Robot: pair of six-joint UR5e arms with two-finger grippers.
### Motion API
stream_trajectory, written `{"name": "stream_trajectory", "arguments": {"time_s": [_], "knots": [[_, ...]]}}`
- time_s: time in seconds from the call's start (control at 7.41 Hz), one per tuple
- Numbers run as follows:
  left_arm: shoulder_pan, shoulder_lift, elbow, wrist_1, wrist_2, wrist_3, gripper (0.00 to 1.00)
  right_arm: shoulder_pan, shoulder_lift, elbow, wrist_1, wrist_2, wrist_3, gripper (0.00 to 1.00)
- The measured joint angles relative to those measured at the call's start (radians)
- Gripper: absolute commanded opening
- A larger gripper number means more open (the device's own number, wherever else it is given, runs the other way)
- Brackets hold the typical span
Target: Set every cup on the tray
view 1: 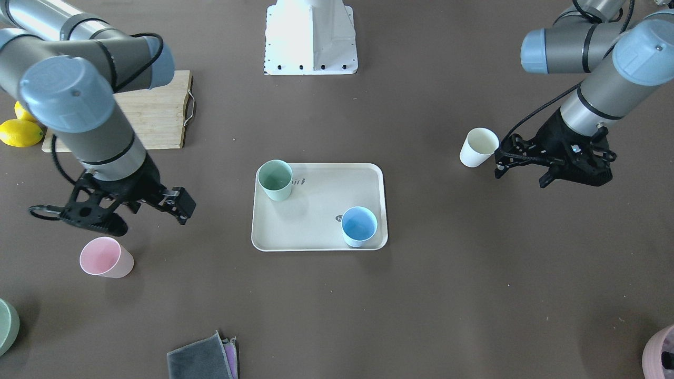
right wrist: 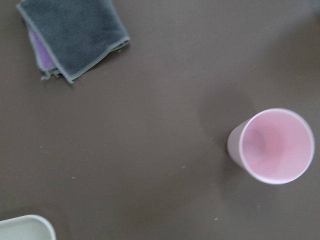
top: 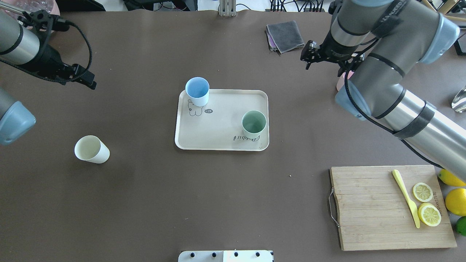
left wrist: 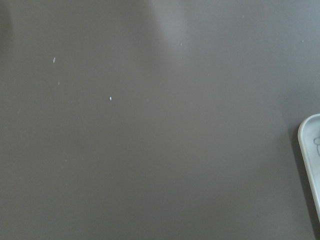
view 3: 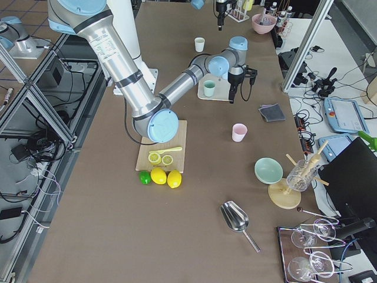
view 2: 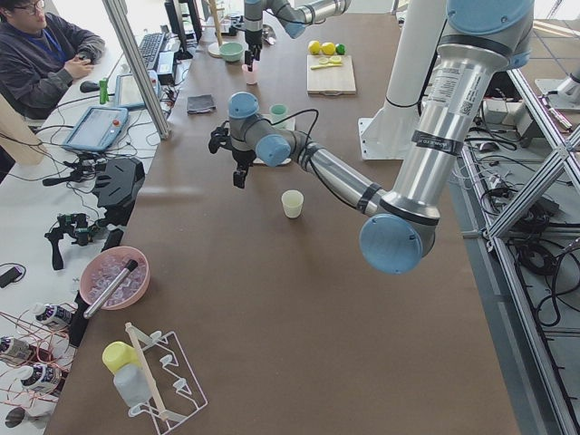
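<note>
The beige tray (view 1: 316, 210) lies mid-table, with the pale green cup (view 1: 275, 180) and the light blue cup (view 1: 359, 226) upright in opposite corners. The cream-white cup (view 1: 478, 147) stands on the table, and my left gripper (view 1: 521, 176) hovers just beside it, apparently open and empty. The pink cup (view 1: 105, 257) stands on the table just in front of my right gripper (view 1: 100, 223), which looks open and empty above it. The pink cup also shows in the right wrist view (right wrist: 274, 145). The overhead view hides most of it behind the right arm.
A wooden cutting board (top: 367, 207) holds lemon slices and a yellow knife, with whole lemons (top: 455, 200) beside it. A folded grey cloth (view 1: 202, 360) lies near the far edge. A green vessel (view 1: 6, 325) and a mauve pot (view 1: 661, 350) sit at the corners.
</note>
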Motion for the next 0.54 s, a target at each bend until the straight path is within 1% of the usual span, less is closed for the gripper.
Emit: {"name": "stream_trajectory", "arguments": {"time_s": [0.14,0.27,0.4,0.54], "knots": [[0.028,0.091,-0.059,-0.034,0.004,-0.023,0.98,0.067,-0.046,0.000,-0.001,0.018,-0.127,1.00],[0.059,0.171,-0.083,-0.104,0.019,-0.056,0.99,0.125,-0.087,-0.001,-0.001,0.037,-0.238,1.00],[0.089,0.233,-0.081,-0.176,0.047,-0.080,0.98,0.165,-0.117,-0.003,0.002,0.055,-0.317,1.00],[0.113,0.273,-0.070,-0.227,0.072,-0.096,0.98,0.189,-0.140,-0.006,0.021,0.068,-0.361,1.00]]}}
